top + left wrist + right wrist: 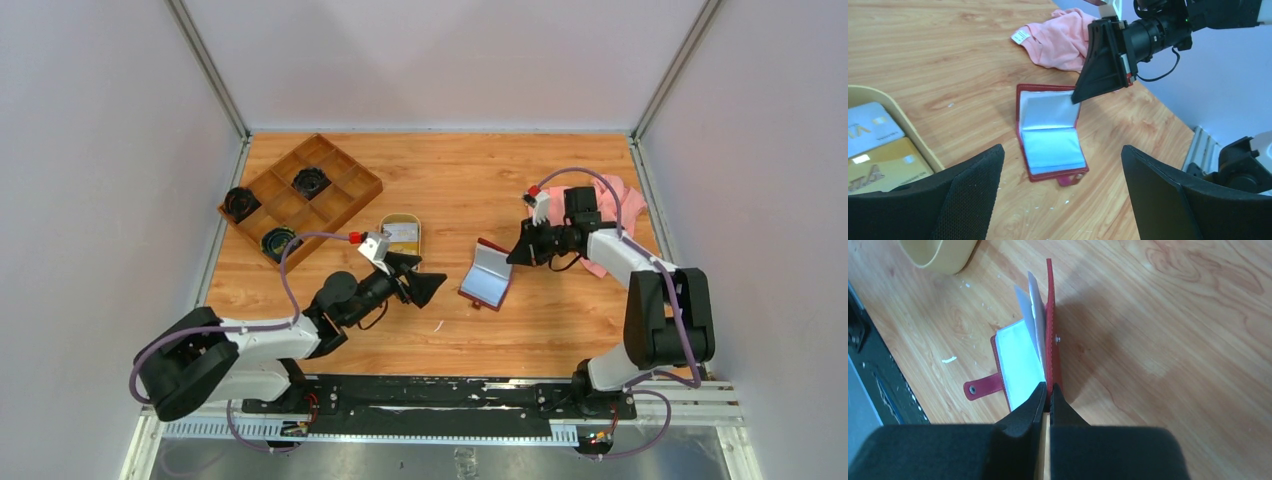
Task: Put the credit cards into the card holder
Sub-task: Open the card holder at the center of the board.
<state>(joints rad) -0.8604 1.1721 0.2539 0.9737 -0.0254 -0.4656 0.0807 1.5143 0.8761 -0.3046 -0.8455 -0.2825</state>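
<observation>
While its one cover lies flat on the table point(450, 180), the card holder point(487, 275) stands open: red outside, pale grey-blue sleeves inside, other cover raised steeply. Snap tab point(980, 386) sticks out from the flat cover's edge.

Right gripper point(1048, 392): jaws pinched tight on the edge of the raised cover, holding it up; arm reaches in from the holder's right.

Left gripper point(425, 285): just left of the holder, apart from it, jaws spread wide, nothing between them.

Credit cards point(873, 150): not in the holder. Two seen, one greyish-white and one gold, lying side by side in an oval tan tray point(400, 217), left of and beyond the holder, past the left gripper.

Pink cloth point(620, 195): right of and beyond the holder, by the right arm.

Compartmented wooden box point(300, 190): well left of the holder, farther back than the tray.
</observation>
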